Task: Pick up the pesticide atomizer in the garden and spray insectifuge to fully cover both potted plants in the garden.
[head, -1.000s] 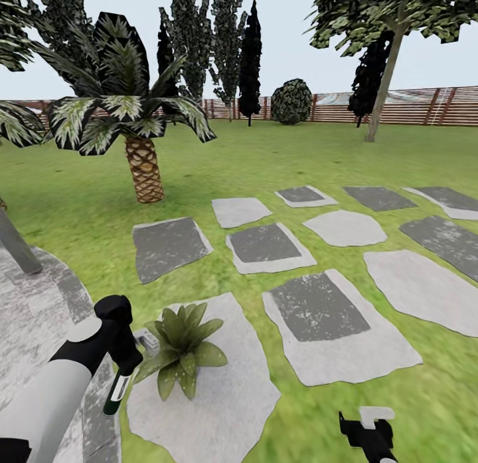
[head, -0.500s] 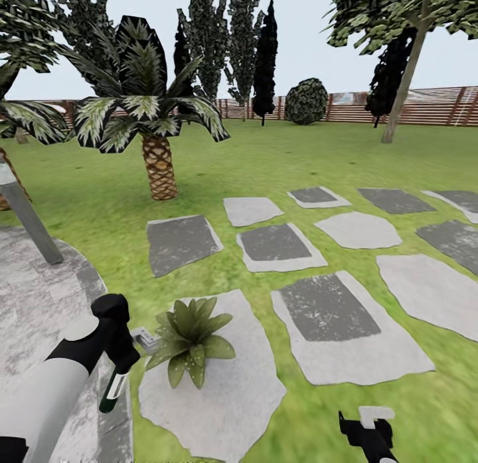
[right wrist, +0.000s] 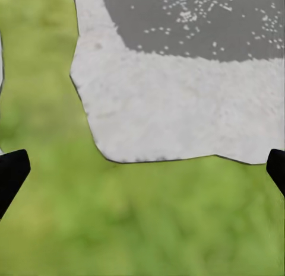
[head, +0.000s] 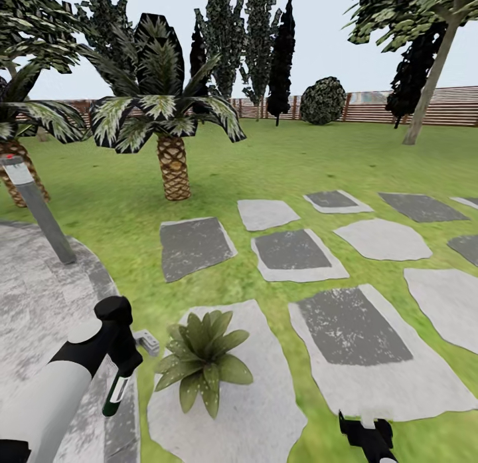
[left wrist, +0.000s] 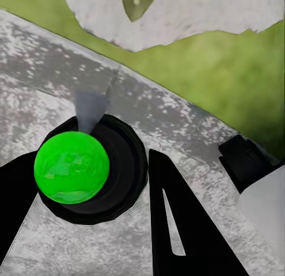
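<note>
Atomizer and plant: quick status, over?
Left gripper shut on atomizer, hanging bottom-down. Right gripper open, empty, over grass. Plant on pale slab beside atomizer. Nothing between them.

The head camera looked forward and down over the lawn (head: 285,164); both wrist cameras faced the ground closely, sharing its paving stones (right wrist: 178,110).

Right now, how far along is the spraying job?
Pickup looks done: the left hand is shut on the pesticide atomizer, hanging bottom-down over the stone patio. In hand: one potted plant sits just beside it on a paving slab. No spray is visible on it. Left: covering this plant and a second one. The right hand is open over grass.
</note>
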### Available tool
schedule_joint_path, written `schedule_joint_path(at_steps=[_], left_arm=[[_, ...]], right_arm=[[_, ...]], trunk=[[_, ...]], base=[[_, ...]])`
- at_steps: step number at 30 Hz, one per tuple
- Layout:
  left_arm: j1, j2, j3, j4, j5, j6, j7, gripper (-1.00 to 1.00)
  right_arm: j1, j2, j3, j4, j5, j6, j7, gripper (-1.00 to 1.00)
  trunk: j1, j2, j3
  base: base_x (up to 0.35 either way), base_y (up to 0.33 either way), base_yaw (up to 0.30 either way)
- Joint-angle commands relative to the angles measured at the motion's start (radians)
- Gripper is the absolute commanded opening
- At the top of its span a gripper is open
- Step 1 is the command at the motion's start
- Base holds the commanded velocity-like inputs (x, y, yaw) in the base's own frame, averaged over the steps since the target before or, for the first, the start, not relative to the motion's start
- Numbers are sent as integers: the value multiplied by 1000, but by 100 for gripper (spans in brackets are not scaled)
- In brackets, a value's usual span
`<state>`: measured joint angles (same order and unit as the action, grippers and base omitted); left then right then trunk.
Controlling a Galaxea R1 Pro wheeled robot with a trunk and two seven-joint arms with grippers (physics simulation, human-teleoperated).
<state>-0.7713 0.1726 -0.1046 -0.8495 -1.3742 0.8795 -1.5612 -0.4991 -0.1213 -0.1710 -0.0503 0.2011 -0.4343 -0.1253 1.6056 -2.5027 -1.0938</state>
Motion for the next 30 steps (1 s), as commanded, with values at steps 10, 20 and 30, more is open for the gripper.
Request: schedule_joint_path(at_steps=[10,20,30], left_arm=[[-3,1,-4,-1,-8,10,-10,-100],[-12,0,-4,-1,-9,10,-10,-100],[-10,1,-4,-1,-9,11,-10,-100]], right_arm=[[-1,0,-7,1,11,-3,-4,100],[-1,0,-7,1,11,-3,-4,100],[-1,0,-7,1,11,-2,-4,100]], trunk=[[0,0,-1],[0,0,-1],[0,0,-1]], base=[[153,-233,223],[11,-269,241],[-158,-170,12]])
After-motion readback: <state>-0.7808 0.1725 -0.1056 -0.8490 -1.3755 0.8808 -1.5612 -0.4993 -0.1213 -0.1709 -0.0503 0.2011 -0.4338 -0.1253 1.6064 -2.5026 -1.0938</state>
